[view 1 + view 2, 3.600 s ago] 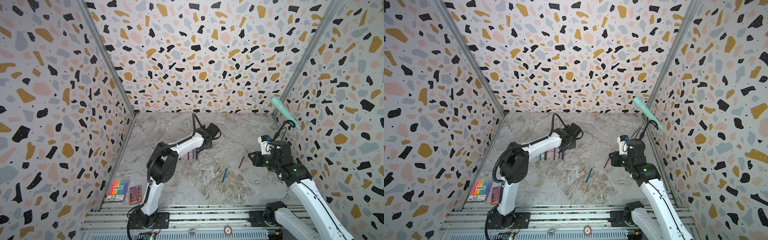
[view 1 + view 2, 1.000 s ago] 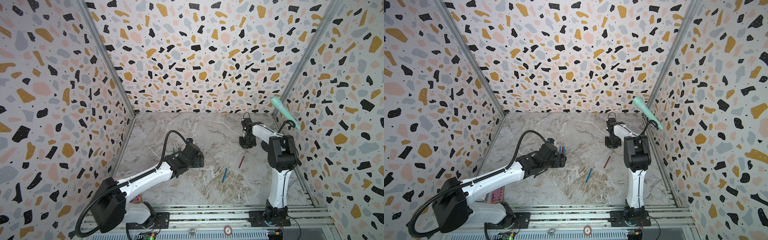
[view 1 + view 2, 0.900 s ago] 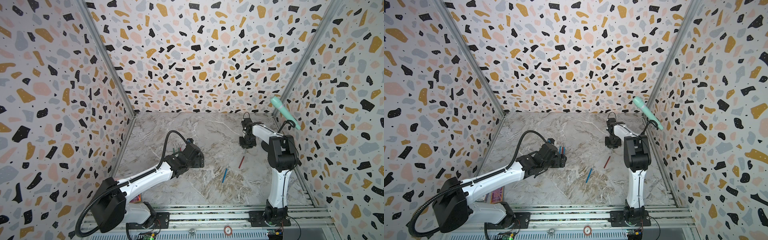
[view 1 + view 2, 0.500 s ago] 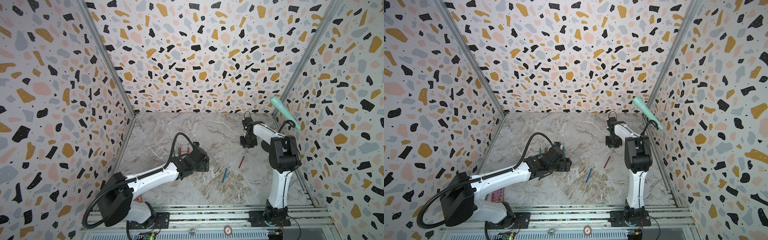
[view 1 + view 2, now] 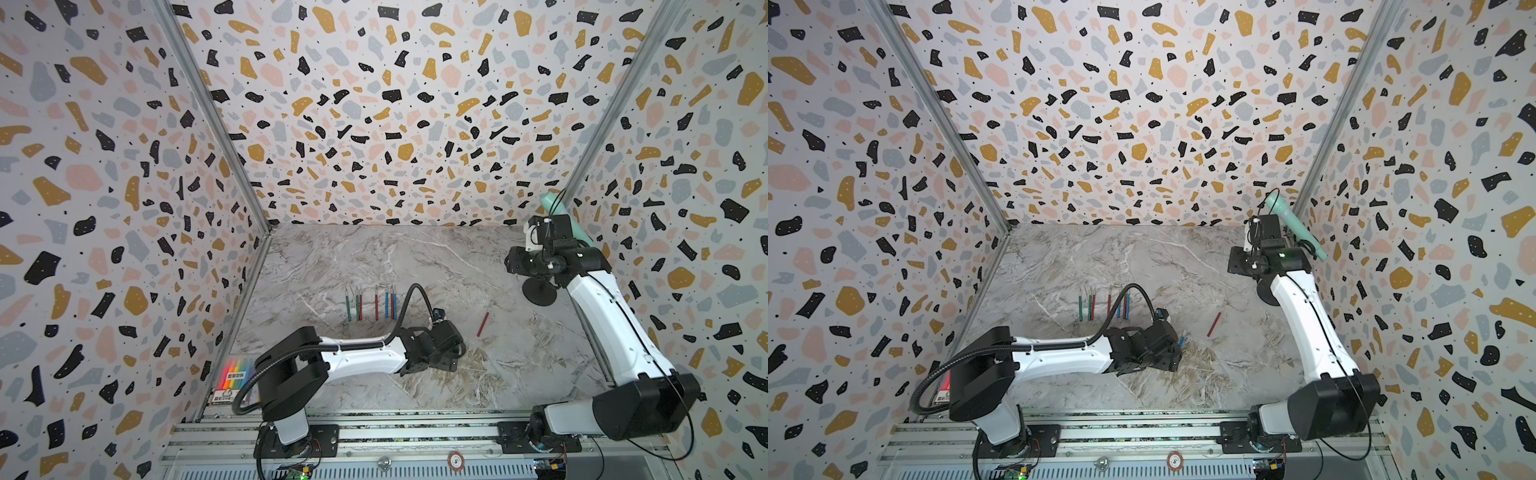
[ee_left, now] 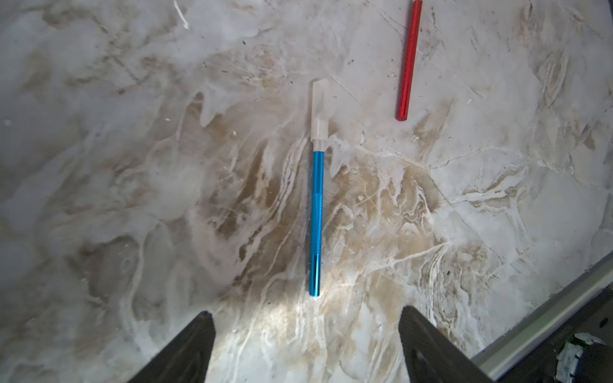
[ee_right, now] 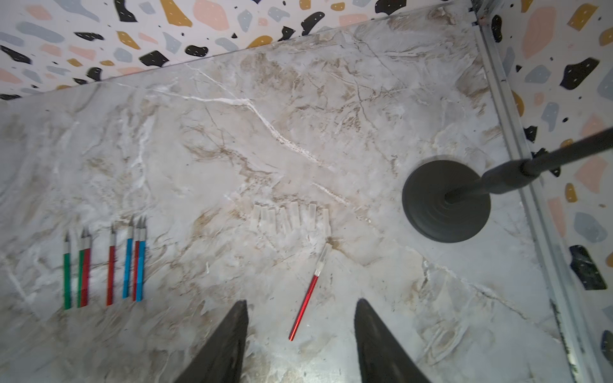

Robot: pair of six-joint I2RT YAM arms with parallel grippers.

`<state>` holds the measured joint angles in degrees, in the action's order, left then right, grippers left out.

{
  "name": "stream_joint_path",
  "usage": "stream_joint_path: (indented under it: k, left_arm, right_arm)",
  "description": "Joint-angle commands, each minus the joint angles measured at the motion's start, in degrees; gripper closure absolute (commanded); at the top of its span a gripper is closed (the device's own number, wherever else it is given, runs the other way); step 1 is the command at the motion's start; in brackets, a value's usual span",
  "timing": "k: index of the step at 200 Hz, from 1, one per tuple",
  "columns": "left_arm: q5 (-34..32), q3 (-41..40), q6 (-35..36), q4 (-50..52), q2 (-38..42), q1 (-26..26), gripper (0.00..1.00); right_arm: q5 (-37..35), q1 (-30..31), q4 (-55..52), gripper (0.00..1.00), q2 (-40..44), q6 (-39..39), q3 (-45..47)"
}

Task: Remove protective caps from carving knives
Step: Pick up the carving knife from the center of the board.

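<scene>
The slim blue metal carving knife (image 6: 316, 215) lies flat on the marbled tabletop (image 6: 126, 172), just ahead of the left tool (image 6: 306, 311) and in line with the gap between its jaws, which stand wide apart and empty. The knife looks like a light, stiff rod. Its glossy shaft will probably slip or roll under a careless pinch, so the finely ridged stretch at mid-shaft seems the best place to hold it, crosswise, with the capped end left free. The translucent plastic cap (image 6: 319, 109) is likely a thin push-on sleeve over a sharp blade, best drawn straight along the axis.

The right tool (image 7: 302, 302) is also spread and holds nothing, raised near the round black stand base (image 7: 446, 200). A red capped knife (image 7: 311, 285) lies loose beneath it. Seven bare-bladed knives (image 7: 111, 268) lie in a row, some nearly touching, and the removed clear caps (image 7: 292, 219) lie near the red one.
</scene>
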<state>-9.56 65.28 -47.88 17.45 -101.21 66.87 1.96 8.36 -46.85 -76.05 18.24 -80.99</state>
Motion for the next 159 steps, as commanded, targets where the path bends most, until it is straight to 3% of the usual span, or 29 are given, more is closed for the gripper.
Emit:
stream_joint_path:
  k: [1, 14, 59, 88, 116, 159]
  left_arm:
    - [-1.16, 4.89, -0.29, 3.24, -4.77, 1.33, 0.18]
    - [-1.75, 7.17, 0.03, 4.72, -7.72, 1.6, 0.22]
    - [-5.58, 14.52, 1.7, 10.47, -15.95, 1.67, 0.47]
    - [-9.27, 18.88, 2.85, 14.76, -19.6, 1.64, 0.54]
    - [-10.04, 22.23, 3.56, 17.37, -23.25, 1.6, 0.7]
    - [-9.52, 21.33, 3.67, 17.75, -24.9, 1.6, 0.81]
  right_arm:
    - [4.57, 0.38, -1.19, 0.38, 4.74, 0.73, 4.49]
    - [5.48, 0.57, -1.37, 0.35, 8.39, 0.85, 6.63]
    - [6.13, 1.2, -3.12, 0.29, 17.73, 1.01, 10.12]
    - [6.84, 1.9, -4.31, 0.28, 20.22, 1.07, 10.68]
    - [7.04, 2.4, -5.03, 0.28, 21.59, 1.07, 10.59]
    - [6.06, 3.59, -5.8, 0.28, 21.75, 0.96, 9.06]
